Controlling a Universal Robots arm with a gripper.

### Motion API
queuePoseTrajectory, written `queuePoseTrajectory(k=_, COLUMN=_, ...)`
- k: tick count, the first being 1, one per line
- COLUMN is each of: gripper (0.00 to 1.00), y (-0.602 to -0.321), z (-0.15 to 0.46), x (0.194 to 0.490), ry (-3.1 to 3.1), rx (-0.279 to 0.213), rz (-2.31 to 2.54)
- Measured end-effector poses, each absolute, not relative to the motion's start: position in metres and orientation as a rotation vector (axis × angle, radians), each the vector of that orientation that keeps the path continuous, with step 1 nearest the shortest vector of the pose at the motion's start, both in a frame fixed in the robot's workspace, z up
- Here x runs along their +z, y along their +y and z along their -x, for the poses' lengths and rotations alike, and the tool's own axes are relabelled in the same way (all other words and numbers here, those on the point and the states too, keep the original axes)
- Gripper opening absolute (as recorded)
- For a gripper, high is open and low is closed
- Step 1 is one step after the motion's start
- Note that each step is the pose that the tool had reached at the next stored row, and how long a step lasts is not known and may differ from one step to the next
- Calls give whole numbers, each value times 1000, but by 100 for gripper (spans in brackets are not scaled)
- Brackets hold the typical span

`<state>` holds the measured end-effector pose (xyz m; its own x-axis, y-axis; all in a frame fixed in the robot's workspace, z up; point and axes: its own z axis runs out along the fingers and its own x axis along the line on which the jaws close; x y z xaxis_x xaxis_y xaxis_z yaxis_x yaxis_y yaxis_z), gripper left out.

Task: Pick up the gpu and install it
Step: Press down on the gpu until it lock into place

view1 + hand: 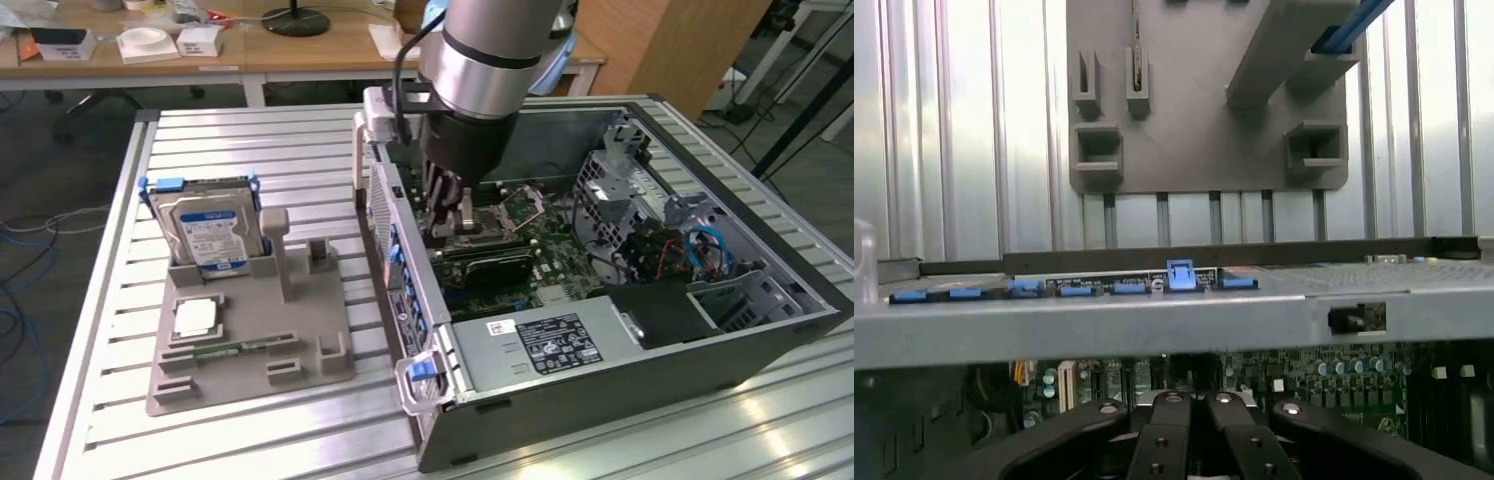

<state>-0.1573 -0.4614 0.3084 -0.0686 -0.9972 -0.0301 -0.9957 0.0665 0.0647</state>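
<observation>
- Exterior view: the gripper (451,222) reaches down inside the open computer case (747,345), its fingers together just above the motherboard (561,262). The gpu (483,262), its black cooler showing, lies seated low on the board just below the fingertips, next to the case's rear wall. The grey fixture tray (247,345) on the table (100,300) holds a hard drive (207,235).
- Wrist view: the closed gripper (1189,415) hangs over the motherboard (1334,375), behind the case's rear panel (1154,320).
- Judgement: a good seat wants straight-down, even pressure along the card's top edge, bracket flush with the rear slot.
</observation>
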Motion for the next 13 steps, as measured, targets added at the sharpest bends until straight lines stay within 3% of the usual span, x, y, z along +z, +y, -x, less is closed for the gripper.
queuePoseTrajectory(k=13, gripper=11, y=-462, z=109, x=309, ry=-2288, rx=-97, rz=-2139)
